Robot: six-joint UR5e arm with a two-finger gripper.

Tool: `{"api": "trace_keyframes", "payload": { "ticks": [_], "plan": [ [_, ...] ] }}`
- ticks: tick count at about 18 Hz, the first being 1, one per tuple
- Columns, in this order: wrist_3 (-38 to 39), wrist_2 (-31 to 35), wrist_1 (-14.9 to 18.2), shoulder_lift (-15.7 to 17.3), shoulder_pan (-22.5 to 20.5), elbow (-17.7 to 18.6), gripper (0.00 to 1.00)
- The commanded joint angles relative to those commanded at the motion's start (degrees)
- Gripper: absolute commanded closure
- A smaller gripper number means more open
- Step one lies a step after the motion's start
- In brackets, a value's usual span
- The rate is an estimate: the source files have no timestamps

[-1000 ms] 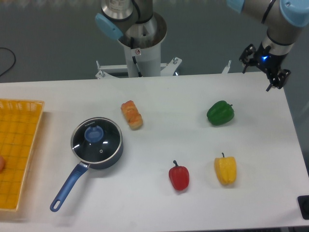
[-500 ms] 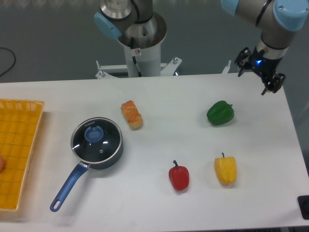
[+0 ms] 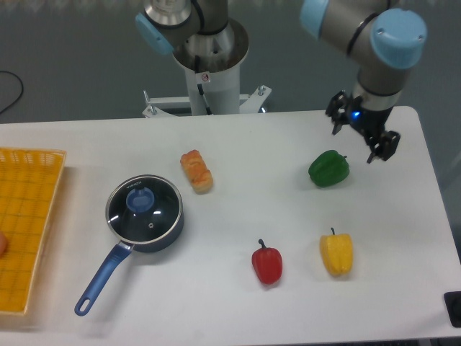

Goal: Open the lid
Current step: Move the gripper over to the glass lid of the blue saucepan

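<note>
The lid is a round glass disc with a thin metal rim and a blue centre knob. It lies flat on the dark blue saucepan, whose long handle points toward the front left. My gripper hangs far to the right, above the table near the back right, just over the green pepper. Its two dark fingers stand apart with nothing between them.
A bread roll lies right of the saucepan. A red pepper and a yellow pepper sit at the front right. A yellow basket lines the left edge. The arm's base stands behind the table.
My gripper has moved left and forward from the table's back right corner to a spot over the green pepper. The lid and saucepan have not moved.
</note>
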State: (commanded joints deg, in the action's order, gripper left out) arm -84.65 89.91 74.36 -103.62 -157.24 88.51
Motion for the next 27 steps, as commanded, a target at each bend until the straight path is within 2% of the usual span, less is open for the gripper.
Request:
{"api": "trace_keyframes", "payload": {
  "ticks": [3, 8, 15, 21, 24, 27],
  "plan": [
    [1.24, -0.09, 0.00, 0.61, 1.93, 0.00, 0.00],
    [14.06, -0.18, -0.18, 2.90, 7.21, 1.40, 0.00],
    [23.03, -0.26, -0.18, 3.78, 16.70, 1.84, 0.00],
    [23.66, -0.35, -0.62, 2.90, 24.95, 3.77, 0.00],
    [23.75, -0.26, -1.06, 1.41, 29.53, 3.95, 0.00],
    [23.92, -0.26, -4.47, -0.26, 32.87, 4.57, 0.00]
  ]
}}
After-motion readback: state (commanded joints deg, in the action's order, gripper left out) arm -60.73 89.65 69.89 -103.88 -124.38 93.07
